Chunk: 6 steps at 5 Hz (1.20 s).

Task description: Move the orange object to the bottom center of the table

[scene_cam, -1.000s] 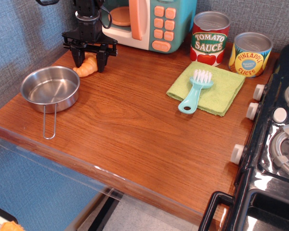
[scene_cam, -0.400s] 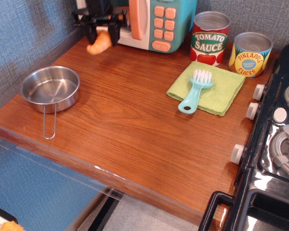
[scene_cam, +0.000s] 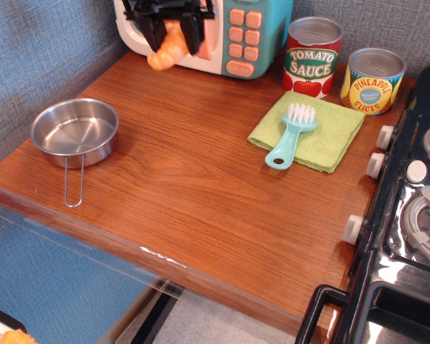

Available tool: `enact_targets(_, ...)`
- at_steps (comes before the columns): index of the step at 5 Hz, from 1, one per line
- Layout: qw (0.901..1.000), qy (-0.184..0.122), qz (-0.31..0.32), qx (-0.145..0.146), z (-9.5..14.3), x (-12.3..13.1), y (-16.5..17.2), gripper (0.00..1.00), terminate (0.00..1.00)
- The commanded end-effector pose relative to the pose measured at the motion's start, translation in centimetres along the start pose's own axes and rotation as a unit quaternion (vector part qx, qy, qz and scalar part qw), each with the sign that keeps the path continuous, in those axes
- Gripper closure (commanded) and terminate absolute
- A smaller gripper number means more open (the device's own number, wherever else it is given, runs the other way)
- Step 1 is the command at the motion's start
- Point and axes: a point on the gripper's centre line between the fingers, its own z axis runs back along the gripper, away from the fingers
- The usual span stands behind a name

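The orange toy croissant (scene_cam: 166, 51) hangs in the air at the top of the view, in front of the toy microwave. My gripper (scene_cam: 171, 32) is shut on its upper end and holds it well above the brown wood-grain table (scene_cam: 186, 179). Only the black fingers show; the rest of the arm is cut off by the top edge of the frame.
A steel pan (scene_cam: 75, 134) with a wire handle sits at the left. A teal microwave (scene_cam: 233, 36) stands at the back. Tomato sauce can (scene_cam: 312, 57) and pineapple can (scene_cam: 373, 80) stand at back right. A teal brush (scene_cam: 291, 135) lies on a green cloth (scene_cam: 330, 132). A black stove (scene_cam: 408, 215) lies right.
My gripper has lifted the croissant off the table near the pan and carried it up and to the right, in front of the microwave.
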Motion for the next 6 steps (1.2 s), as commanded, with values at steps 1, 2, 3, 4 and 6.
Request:
enact_targets(1,0.9975,0.018,-0.066,-0.017,1.4,-6.8,-2.2,1.00,0.00)
enact_targets(2,0.9928,0.050,-0.108,-0.010,-0.8,-9.8,-3.5,1.00,0.00)
enact_targets(3,0.9870,0.082,-0.138,0.002,-3.3,-12.1,-3.9,1.00,0.00)
enact_targets(4,0.9814,0.094,-0.167,0.012,-4.5,-13.3,-4.6,1.00,0.00)
enact_targets(6,0.9788,0.106,-0.172,0.032,-6.0,-14.1,-4.2,0.00,0.00)
